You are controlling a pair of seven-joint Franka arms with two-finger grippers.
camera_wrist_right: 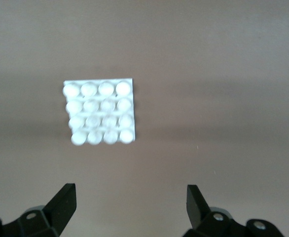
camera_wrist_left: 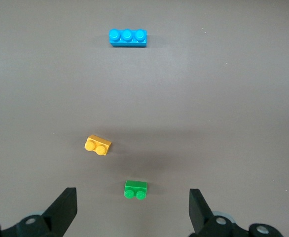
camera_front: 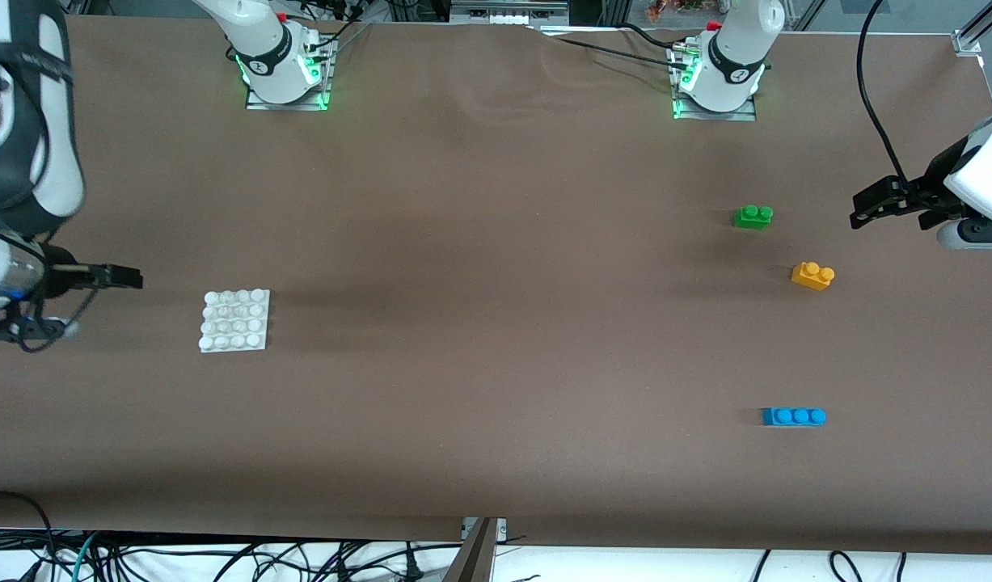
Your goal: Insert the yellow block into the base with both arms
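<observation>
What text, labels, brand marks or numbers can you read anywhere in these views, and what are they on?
No readable text in any view.
Yellow block, green brick, blue brick and base: no lettering shows.
Round dark emblems on the two arm bases: too small to read.
Left gripper and right gripper: plain black, no marks.

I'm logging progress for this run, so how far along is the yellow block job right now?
Nothing is done yet. The yellow block lies loose on the table near the left arm's end, between the green brick and blue brick. The base sits bare near the right arm's end. The left gripper and right gripper are open and empty. Picking up, carrying and inserting all remain.
</observation>
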